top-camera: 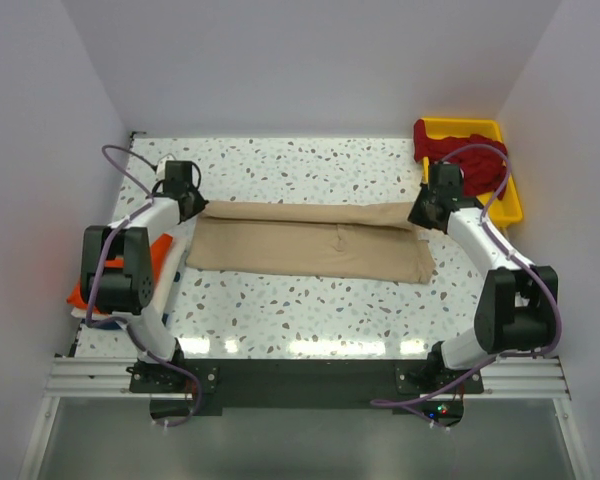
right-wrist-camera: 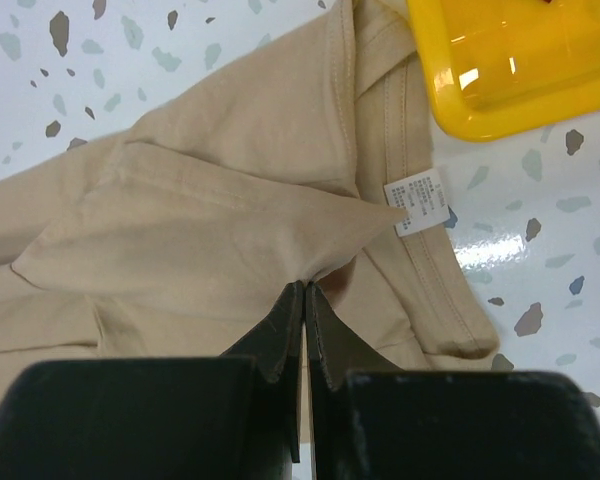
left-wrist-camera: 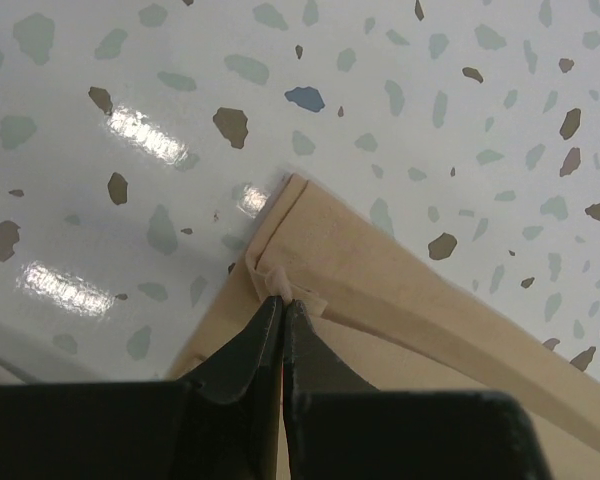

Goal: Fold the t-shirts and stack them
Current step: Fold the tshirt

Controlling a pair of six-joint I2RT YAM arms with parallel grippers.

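A beige t-shirt [top-camera: 310, 245] lies stretched in a long band across the middle of the table, its far edge folded over. My left gripper [top-camera: 194, 206] is shut on the shirt's left corner, pinching a hem [left-wrist-camera: 283, 297]. My right gripper [top-camera: 421, 214] is shut on the right end, where a pulled-up fold of beige cloth [right-wrist-camera: 230, 200] meets the fingertips [right-wrist-camera: 306, 286]. A white care label [right-wrist-camera: 418, 201] shows beside that fold. Dark red t-shirts [top-camera: 458, 150] are heaped in the yellow tray at the back right. An orange t-shirt [top-camera: 162, 252] lies at the left, partly under my left arm.
The yellow plastic tray [top-camera: 508, 198] sits at the table's back right corner, and its rim [right-wrist-camera: 500, 110] is close to my right gripper. White walls close in the table on three sides. Speckled tabletop [top-camera: 300, 310] shows in front of the shirt.
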